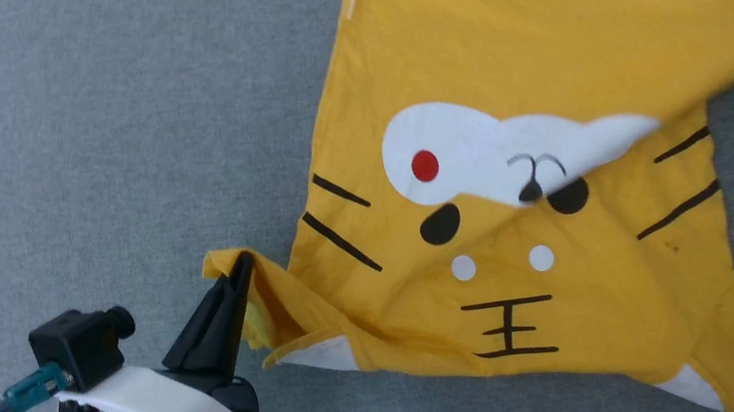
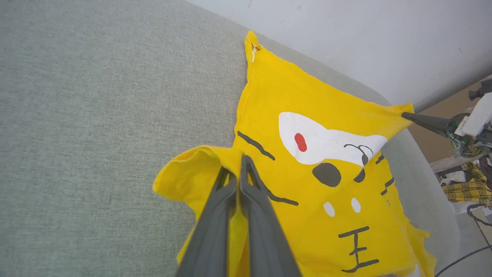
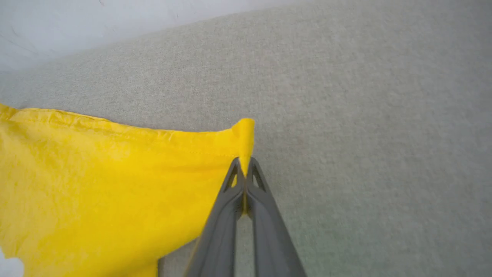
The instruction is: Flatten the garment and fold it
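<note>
Yellow T-shirt (image 1: 500,64) lay print-up on the grey upholstered surface (image 1: 65,137), partly spread, with its right side lifted clear. Left hand (image 1: 239,266) was clamped on a bunched corner. Right hand (image 3: 245,169) was clamped on a hem corner, at the tips only. Risk: that shallow bite could slip under stretching tension, dropping the cloth creased across the print.

A grey woven fabric surface (image 1: 65,137) spreads wide, evenly lit, with only soft shadows. Behind it stands a plain white wall (image 2: 365,38), faintly scuffed. Past the surface's rounded edge lies a tan floor (image 2: 434,148), with a yellow plaid cloth (image 2: 467,190) and a dark cable (image 2: 459,261).
</note>
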Tool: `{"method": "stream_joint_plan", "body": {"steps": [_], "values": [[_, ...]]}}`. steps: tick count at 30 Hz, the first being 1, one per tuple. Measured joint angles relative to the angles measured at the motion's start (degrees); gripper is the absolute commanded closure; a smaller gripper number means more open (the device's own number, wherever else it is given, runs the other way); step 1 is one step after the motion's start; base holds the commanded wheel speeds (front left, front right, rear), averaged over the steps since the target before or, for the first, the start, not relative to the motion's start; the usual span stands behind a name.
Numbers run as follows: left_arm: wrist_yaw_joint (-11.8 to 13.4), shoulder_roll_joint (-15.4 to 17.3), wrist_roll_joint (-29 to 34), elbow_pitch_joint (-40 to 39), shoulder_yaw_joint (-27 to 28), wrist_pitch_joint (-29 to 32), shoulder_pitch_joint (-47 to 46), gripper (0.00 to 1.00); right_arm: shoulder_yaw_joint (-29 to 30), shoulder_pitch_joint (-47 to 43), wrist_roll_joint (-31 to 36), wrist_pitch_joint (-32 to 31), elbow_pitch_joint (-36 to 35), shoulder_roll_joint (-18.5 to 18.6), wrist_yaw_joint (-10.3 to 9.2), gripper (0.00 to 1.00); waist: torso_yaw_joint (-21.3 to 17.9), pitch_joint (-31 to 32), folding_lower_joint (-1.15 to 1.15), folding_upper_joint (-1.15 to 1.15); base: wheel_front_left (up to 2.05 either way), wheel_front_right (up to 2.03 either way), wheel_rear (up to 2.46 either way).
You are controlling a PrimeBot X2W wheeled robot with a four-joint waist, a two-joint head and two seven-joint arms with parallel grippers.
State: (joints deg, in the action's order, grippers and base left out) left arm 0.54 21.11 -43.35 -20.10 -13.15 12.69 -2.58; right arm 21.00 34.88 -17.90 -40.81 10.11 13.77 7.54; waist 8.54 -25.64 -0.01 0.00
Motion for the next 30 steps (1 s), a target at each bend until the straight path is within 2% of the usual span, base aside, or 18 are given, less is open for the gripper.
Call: {"method": "stream_joint_plan", "body": {"steps": [3, 9, 15, 18, 21, 27, 28, 29, 30], "values": [[0.7, 0.4, 0.0, -0.4, 0.4, 0.4, 1.6, 1.00, 3.1, -6.8, -2.2, 0.1, -3.2, -1.4, 0.00, 1.00, -1.3, 2.3, 0.00, 0.00, 0.00, 0.00, 0.00], [1.9, 0.7, -0.5, -1.2, 1.4, 0.4, 5.2, 1.00, 9.5, -20.7, -5.0, 0.1, -9.7, -6.5, 0.00, 1.00, -4.2, 6.2, -0.01, 0.00, 0.00, 0.00, 0.00], [2.6, 0.8, -1.2, -1.6, 1.8, 0.4, 8.0, 1.00, 14.1, -31.9, -8.2, 0.2, -13.0, -10.3, 0.00, 1.00, -6.9, 9.2, -0.01, 0.00, 0.00, 0.00, 0.00], [2.8, 0.8, -1.6, -1.9, 1.8, 0.5, 8.6, 1.00, 14.7, -36.3, -9.8, 1.1, -12.3, -10.7, 0.00, 1.00, -7.9, 10.4, -0.01, 0.00, 0.00, 0.00, 0.00], [3.0, 1.1, -1.6, -2.2, 1.9, 0.7, 8.7, 1.00, 13.4, -39.2, -11.4, 3.7, -8.8, -10.7, 0.00, 1.00, -8.7, 11.3, 0.00, 0.00, 0.00, 0.00, 0.00], [3.1, 1.6, -1.6, -2.4, 1.3, 1.5, 9.5, 1.00, 10.0, -39.5, -12.8, 12.4, -0.9, -10.9, 0.00, 1.00, -9.8, 13.1, 0.01, 0.00, 0.00, 0.00, 0.00], [3.1, 1.6, -1.6, -2.4, 1.2, 1.5, 9.5, 1.00, 10.0, -39.1, -12.4, 13.9, 0.0, -10.9, 0.00, 0.55, -10.0, 13.5, 0.00, 0.00, 0.00, 0.00, 0.00], [3.1, 1.6, -1.6, -2.4, 1.0, 1.5, 9.5, 1.00, 9.9, -38.7, -11.9, 14.8, 0.5, -10.9, 0.00, 0.00, -10.1, 13.8, 0.00, 0.00, 0.00, 0.00, 0.00], [3.1, 1.6, -1.6, -2.5, 0.8, 1.5, 9.5, 1.00, 9.7, -38.3, -11.4, 15.4, 0.6, -10.9, 0.00, 0.00, -10.2, 14.1, 0.00, 0.00, 0.00, 0.00, 0.00]]}}
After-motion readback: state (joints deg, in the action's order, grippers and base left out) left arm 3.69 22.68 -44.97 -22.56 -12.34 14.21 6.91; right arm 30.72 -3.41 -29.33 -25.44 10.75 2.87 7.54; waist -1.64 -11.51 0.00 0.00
